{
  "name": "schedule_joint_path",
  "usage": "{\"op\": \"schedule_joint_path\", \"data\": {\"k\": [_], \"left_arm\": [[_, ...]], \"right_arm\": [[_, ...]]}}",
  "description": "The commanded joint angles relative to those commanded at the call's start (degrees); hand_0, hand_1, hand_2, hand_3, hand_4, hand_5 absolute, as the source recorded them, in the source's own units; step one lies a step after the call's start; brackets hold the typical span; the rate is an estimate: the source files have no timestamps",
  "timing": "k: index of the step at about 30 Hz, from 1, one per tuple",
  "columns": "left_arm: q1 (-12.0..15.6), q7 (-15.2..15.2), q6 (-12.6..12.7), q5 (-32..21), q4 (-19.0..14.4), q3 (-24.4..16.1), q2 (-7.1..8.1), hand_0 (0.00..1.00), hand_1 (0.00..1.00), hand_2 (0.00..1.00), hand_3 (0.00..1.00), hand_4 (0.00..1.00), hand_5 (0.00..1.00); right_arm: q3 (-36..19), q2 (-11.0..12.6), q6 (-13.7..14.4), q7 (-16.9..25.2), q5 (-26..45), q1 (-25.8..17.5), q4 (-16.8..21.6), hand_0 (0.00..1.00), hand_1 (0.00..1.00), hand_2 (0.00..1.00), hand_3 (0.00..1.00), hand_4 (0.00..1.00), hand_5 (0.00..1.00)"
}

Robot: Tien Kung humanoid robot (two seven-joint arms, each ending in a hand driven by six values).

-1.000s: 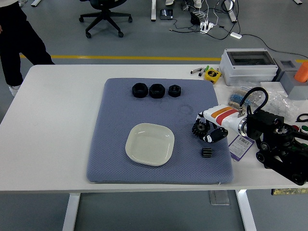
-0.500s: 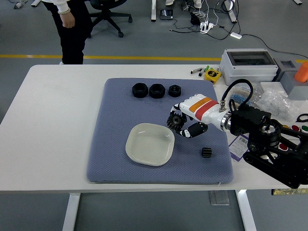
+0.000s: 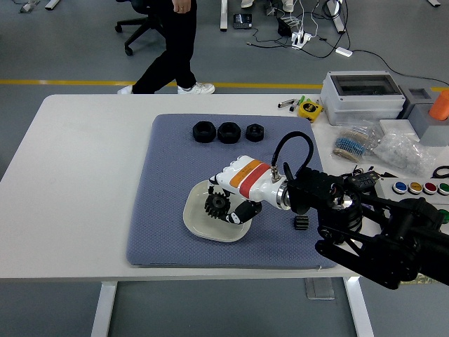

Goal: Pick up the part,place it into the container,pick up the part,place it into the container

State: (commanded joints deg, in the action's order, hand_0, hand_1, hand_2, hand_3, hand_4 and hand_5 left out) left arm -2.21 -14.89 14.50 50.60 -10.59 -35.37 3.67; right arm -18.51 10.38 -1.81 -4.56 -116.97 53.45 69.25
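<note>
A: What lies at the left of the white table (image 3: pixel 77 161)?

B: Bare tabletop, then a blue-grey textured mat (image 3: pixel 172 210). Near the mat's far edge sits a row of three black ring-shaped parts (image 3: pixel 228 132).

A: And in the middle?

B: A cream-coloured, shallow square dish with rounded corners (image 3: pixel 200 223) rests on the mat. Over it is the robot's right hand (image 3: pixel 235 193), white with an orange and red band, its fingers curled around a black toothed gear (image 3: pixel 217 205). The gear is above the dish's inside, but whether it touches the bottom cannot be told.

A: Further right?

B: A second, smaller black gear (image 3: pixel 301 223) lies on the mat just beside the black forearm. Beyond the mat are a grey plastic box with a clear lid (image 3: pixel 361 97), a yellow tape measure (image 3: pixel 308 109) and bags of small parts (image 3: pixel 393 147).

A: Anyone else?

B: A person in dark trousers (image 3: pixel 172 42) is on the floor beyond the table's far side.
</note>
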Motion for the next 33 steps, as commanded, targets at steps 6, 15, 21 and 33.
{"op": "schedule_joint_path", "data": {"k": [6,15,21,33], "left_arm": [[0.04,-0.07,0.13,0.20,0.01,-0.17,0.07,0.525,0.565,0.565,0.644,0.677,0.648],[0.23,-0.10,0.11,0.36,0.07,-0.27,0.13,0.518,0.562,0.560,0.642,0.677,0.648],[0.44,-0.12,0.11,0.55,0.12,-0.62,0.09,0.516,0.561,0.559,0.643,0.678,0.649],[0.88,-0.63,-0.18,2.81,0.13,-2.32,-0.21,0.514,0.560,0.558,0.641,0.675,0.646]], "right_arm": [[-0.14,0.05,-2.54,-0.62,0.19,0.28,-0.14,0.634,0.690,0.859,0.998,0.998,0.549],[-8.36,5.72,-6.50,-0.68,-0.74,-3.10,5.07,0.686,0.718,0.877,0.998,0.998,0.549],[-12.30,10.61,-9.49,-0.45,-0.40,-5.75,7.90,0.679,0.700,0.816,0.877,0.998,0.491],[-14.23,15.30,-10.76,-0.06,0.65,-12.36,7.15,0.639,0.632,0.720,0.625,0.917,0.421]]}}
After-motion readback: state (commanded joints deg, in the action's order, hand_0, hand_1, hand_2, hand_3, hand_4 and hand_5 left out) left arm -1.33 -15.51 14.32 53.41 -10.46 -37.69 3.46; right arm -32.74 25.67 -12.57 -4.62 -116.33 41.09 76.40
